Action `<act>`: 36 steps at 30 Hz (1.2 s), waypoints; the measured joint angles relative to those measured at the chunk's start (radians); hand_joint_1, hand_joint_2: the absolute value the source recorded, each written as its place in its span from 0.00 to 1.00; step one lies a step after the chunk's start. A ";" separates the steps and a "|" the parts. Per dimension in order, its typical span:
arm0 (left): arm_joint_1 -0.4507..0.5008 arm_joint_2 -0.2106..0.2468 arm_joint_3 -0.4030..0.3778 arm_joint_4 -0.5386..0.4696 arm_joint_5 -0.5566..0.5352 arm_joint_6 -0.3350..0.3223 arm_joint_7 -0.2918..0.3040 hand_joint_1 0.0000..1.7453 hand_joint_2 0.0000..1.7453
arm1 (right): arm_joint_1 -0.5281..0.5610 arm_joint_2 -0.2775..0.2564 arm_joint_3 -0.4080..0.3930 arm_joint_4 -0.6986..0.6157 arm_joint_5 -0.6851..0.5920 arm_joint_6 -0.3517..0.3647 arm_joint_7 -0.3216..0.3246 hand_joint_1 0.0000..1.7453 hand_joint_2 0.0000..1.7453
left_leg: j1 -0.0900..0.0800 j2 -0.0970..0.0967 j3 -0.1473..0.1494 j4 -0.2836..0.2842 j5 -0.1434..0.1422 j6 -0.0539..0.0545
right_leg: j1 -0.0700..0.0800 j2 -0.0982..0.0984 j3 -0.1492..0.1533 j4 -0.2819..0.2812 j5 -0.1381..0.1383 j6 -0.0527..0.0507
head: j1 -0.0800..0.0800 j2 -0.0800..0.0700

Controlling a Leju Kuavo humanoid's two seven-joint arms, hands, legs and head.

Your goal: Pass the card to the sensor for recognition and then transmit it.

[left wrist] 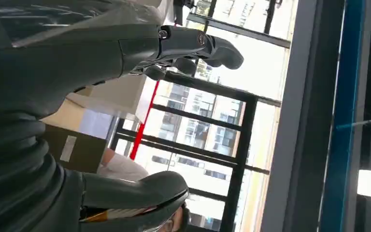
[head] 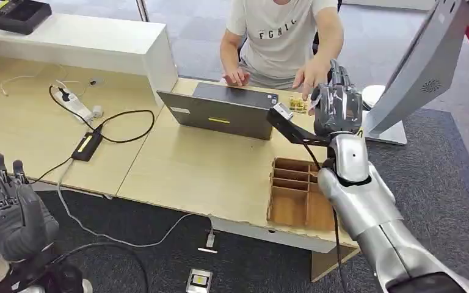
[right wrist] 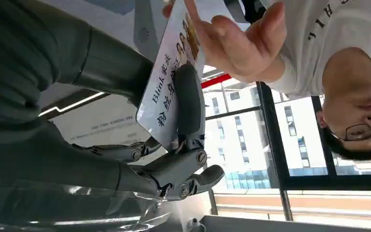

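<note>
Low at seven o'clock in the head view, the left robot hand (head: pixel 9 210) hangs off the bench's near edge with its fingers apart and nothing in it; the left wrist view (left wrist: pixel 125 72) shows the same spread fingers against tall windows. At two o'clock the right robot hand (head: pixel 337 104) is raised above the bench (head: pixel 207 165), fingers up. The right wrist view shows it (right wrist: pixel 174 140) pinching a white card (right wrist: pixel 171 77) with black printed characters between thumb and a dark finger. A person's hand (right wrist: pixel 244 41) touches the card's far end in that view; in the head view that hand (head: pixel 310 76) sits just beside the robot's fingers. The person (head: pixel 281 36), in a white T-shirt, sits at twelve o'clock behind an open laptop (head: pixel 223 110). A brown divided tray (head: pixel 299 195) rests at the bench's near right edge, just below the raised arm. At ten o'clock lie a power strip (head: pixel 76 105) and a black adapter (head: pixel 87 145) with cables. A grey monitor back (head: pixel 421 73) leans at three o'clock.
</note>
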 joint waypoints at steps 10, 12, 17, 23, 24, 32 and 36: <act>0.021 -0.010 0.018 -0.012 0.010 -0.011 0.000 0.00 1.00 | 0.004 0.011 0.020 0.027 0.025 0.053 0.032 1.00 1.00 | 0.000 0.000 0.000 0.000 0.000 0.000 | 0.000 0.000 0.000 0.000 0.000 0.000 | 0.000 0.000; 0.021 -0.010 0.019 -0.012 0.013 -0.016 0.000 0.00 1.00 | 0.004 0.010 0.022 0.032 0.026 0.059 0.036 1.00 1.00 | 0.000 0.000 0.000 0.000 0.000 0.000 | 0.000 0.000 0.000 0.000 0.000 0.000 | 0.000 0.000; 0.022 -0.009 0.020 -0.012 0.017 -0.018 0.000 0.00 1.00 | 0.001 0.007 0.025 0.039 0.037 0.073 0.040 0.21 1.00 | 0.000 0.000 0.000 0.000 0.000 0.000 | 0.000 0.000 -0.001 0.000 0.000 0.000 | 0.000 0.000; 0.021 -0.007 0.019 -0.012 0.019 -0.011 0.000 0.00 1.00 | -0.012 0.005 0.029 0.053 0.050 0.086 0.057 0.00 1.00 | 0.000 0.000 0.000 0.000 0.000 0.000 | 0.000 0.000 -0.001 0.000 0.000 0.000 | 0.000 0.000; 0.021 -0.006 0.019 -0.012 0.019 -0.008 0.000 0.00 1.00 | -0.015 0.005 0.030 0.055 0.050 0.085 0.061 0.00 1.00 | 0.000 0.000 0.000 0.000 0.000 0.000 | 0.000 0.000 -0.001 0.000 0.000 0.000 | 0.000 0.000; 0.016 0.005 0.012 -0.012 0.023 0.000 0.000 0.00 1.00 | -0.034 -0.009 0.030 0.039 0.039 0.079 0.049 0.00 1.00 | 0.000 0.000 0.000 0.000 0.000 0.000 | 0.000 0.000 -0.001 0.000 0.000 0.000 | 0.000 0.000; 0.016 0.008 0.011 -0.012 0.021 -0.003 0.000 0.00 1.00 | -0.028 -0.029 0.021 -0.032 0.007 0.079 0.031 0.00 1.00 | 0.000 0.000 0.000 0.000 0.000 0.000 | 0.000 0.000 -0.001 0.000 0.000 0.000 | 0.000 0.000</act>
